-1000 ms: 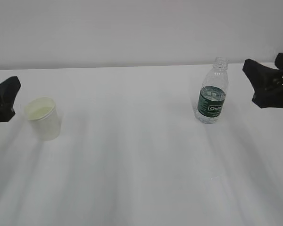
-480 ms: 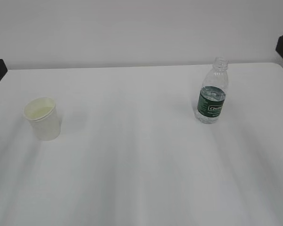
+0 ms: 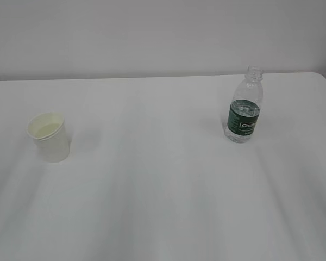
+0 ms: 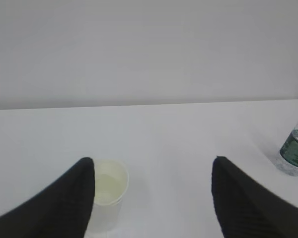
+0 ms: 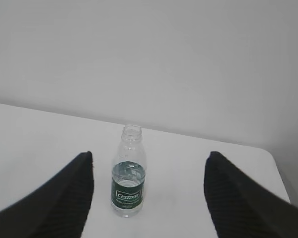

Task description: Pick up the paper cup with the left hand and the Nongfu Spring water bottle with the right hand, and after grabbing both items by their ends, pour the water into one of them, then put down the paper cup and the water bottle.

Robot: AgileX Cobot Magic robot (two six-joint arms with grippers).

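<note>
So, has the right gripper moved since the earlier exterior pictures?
Yes. It stood right of the water bottle a second ago, then withdrew past the right edge; the exterior view no longer shows it.

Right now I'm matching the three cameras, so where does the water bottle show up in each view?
Exterior view: water bottle standing right of centre.
Left wrist view: bottle at the right edge, partly cut off.
Right wrist view: bottle at lower centre.
Shared landmark: the table's far edge against the wall.
</note>
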